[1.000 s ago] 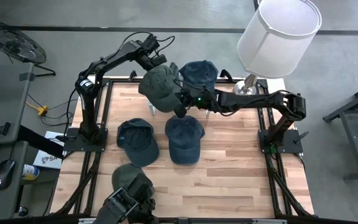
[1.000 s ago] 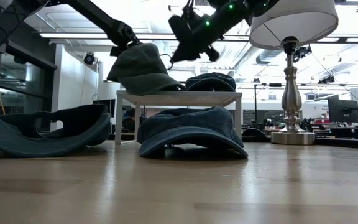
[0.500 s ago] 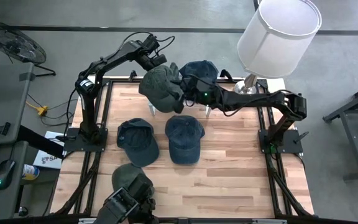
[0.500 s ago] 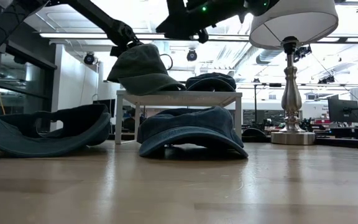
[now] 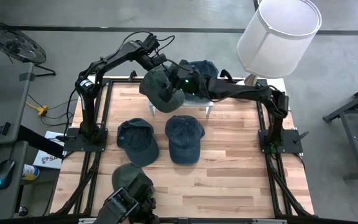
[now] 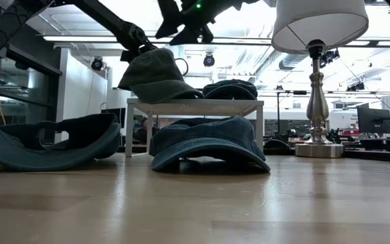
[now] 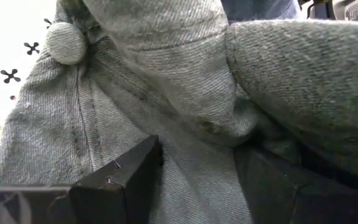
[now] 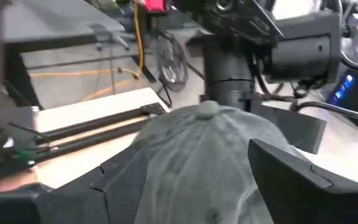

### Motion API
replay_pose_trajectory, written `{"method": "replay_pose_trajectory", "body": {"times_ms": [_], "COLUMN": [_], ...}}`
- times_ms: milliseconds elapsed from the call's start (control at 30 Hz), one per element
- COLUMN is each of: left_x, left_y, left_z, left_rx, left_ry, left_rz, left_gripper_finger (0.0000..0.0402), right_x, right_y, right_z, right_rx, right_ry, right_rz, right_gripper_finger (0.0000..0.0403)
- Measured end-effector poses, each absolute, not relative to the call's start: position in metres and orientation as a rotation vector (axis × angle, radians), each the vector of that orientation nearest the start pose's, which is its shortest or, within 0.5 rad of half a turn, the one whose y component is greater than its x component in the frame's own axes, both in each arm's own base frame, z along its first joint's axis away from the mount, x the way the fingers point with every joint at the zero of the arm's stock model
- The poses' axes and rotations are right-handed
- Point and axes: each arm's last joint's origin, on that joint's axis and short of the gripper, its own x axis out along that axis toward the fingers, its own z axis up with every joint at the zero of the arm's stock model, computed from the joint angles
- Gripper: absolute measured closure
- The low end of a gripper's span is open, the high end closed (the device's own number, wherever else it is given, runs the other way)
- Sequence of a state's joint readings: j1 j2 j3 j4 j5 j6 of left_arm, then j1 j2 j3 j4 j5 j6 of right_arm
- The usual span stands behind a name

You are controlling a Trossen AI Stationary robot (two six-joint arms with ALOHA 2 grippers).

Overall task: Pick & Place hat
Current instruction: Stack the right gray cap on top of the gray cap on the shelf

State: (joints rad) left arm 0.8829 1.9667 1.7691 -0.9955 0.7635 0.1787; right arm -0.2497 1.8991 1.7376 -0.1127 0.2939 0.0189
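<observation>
Green hat (image 5: 160, 86): lies tilted on the left end of the white stand (image 6: 193, 106), crown up, brim sloping down over the stand's edge; in the low view (image 6: 156, 74) it is the tallest thing on the stand.
Left tool (image 5: 156, 62): at the far-left side of the green hat, part open at the hat's cloth; the left wrist view shows grey-green fabric (image 7: 166, 93) bunched between its two dark fingers (image 7: 120, 180).
Right tool (image 5: 178, 76): above the green hat's crown, fingers spread wide with nothing between them; in the right wrist view the hat's top button (image 8: 207, 109) shows between the fingers (image 8: 291, 171), which stand clear of the cloth.
Blue hat on stand (image 5: 201, 70): sits on the stand's right part, just beside the green hat.
Other hats: two blue ones (image 5: 137, 141) (image 5: 184, 138) lie side by side on the table (image 5: 229, 168) in front of the stand; a green one (image 5: 132, 180) is at the near edge.
Lamp (image 5: 278, 34): stands at the far right corner of the table.
</observation>
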Motion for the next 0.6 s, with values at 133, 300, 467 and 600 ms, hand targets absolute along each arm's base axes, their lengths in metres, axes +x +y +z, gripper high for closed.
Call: {"method": "replay_pose_trajectory", "body": {"times_ms": [133,300,467,600], "left_x": [0.274,0.273,0.273,0.273], "left_y": [0.301,0.302,0.303,0.303], "left_z": [0.275,0.275,0.274,0.274], "left_rx": [-0.705,-0.694,-0.696,-0.692], "left_ry": [0.808,0.82,0.834,0.835], "left_rz": [0.034,0.052,0.074,0.076], "left_gripper_finger": [0.0195,0.0196,0.0196,0.0196], "right_x": [0.444,0.457,0.458,0.458], "right_y": [-0.121,-0.127,-0.126,-0.124], "right_z": [0.356,0.347,0.344,0.343], "right_rx": [0.018,0.102,0.079,0.042], "right_ry": [0.341,0.422,0.449,0.467], "right_rz": [-0.552,-0.525,-0.602,-0.614], "right_gripper_finger": [0.0134,0.0134,0.0135,0.0135]}}
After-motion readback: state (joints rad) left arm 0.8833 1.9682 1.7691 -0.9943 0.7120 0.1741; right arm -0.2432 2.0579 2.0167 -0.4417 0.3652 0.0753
